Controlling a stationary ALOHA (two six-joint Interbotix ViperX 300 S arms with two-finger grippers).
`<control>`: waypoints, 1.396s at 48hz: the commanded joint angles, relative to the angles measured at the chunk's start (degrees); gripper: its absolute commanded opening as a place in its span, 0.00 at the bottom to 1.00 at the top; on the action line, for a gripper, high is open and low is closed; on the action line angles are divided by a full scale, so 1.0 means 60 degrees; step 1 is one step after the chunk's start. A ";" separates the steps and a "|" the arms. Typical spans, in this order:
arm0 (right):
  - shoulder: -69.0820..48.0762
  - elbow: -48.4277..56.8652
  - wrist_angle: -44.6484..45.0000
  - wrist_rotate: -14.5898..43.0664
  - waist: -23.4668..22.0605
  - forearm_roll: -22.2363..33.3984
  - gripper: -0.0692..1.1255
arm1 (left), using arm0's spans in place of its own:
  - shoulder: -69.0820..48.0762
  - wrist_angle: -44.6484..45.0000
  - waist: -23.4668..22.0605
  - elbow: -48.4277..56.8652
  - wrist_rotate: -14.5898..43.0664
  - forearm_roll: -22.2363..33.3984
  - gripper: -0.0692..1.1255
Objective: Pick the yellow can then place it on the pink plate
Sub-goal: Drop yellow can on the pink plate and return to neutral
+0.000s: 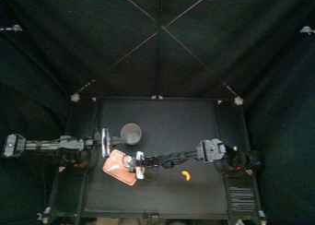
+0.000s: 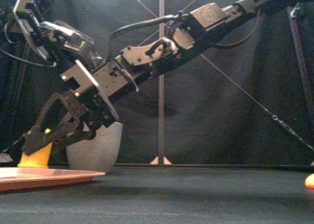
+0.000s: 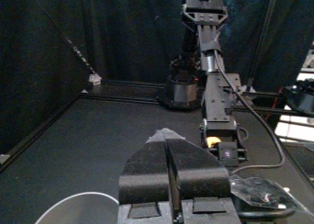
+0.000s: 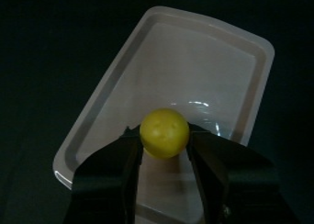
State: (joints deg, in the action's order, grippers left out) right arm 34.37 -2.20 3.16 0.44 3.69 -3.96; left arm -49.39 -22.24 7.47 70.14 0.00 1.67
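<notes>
Yellow can [image 4: 163, 131] sits pinched between the jaws of the right gripper [image 4: 164, 145], held over the pink plate [image 4: 208, 53]. Whether its base touches the plate cannot be told.

The black counter [image 1: 185, 127] stands inside a booth of black curtains [image 1: 74, 44]. The plate lies flat on the counter's left front part, and a tall grey speckled cup [image 1: 131, 132] stands upright just behind it. A small orange toy [image 1: 185, 175] lies well apart on the right, near the front.

The right arm reaches from the right, past the middle, down to the plate. Its jaws are opened only as wide as the can and press on both of its sides. The left gripper [image 3: 168, 140] hangs at the counter's left side near the cup, its jaws closed together with nothing between them.
</notes>
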 commanded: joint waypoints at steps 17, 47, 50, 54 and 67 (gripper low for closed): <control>-0.0366 -0.0161 -0.0205 -0.0029 -0.0059 -0.0190 0.83 | 0.0029 -0.0073 0.0000 -0.0073 0.0015 0.0015 0.06; -0.3867 0.4526 -0.4878 -0.0029 -0.0645 -0.0381 0.83 | 0.0029 -0.0059 0.0015 0.0073 0.0000 0.0015 0.06; -0.4321 0.5288 -0.5669 -0.0029 -0.0762 -0.0396 0.83 | 0.0029 -0.0059 0.0015 0.0073 0.0000 0.0015 0.06; -0.4819 0.6094 -0.6387 -0.0029 -0.0908 -0.0454 0.83 | 0.0029 -0.0059 0.0015 0.0073 0.0015 0.0015 0.06; -0.6299 0.7749 -0.7456 -0.0146 -0.1274 -0.0483 0.83 | 0.0029 -0.0059 0.0029 0.0103 0.0000 0.0015 0.06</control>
State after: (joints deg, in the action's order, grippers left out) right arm 1.23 43.07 -40.43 -0.18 -3.43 -7.21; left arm -49.39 -22.24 7.47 71.46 0.00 1.67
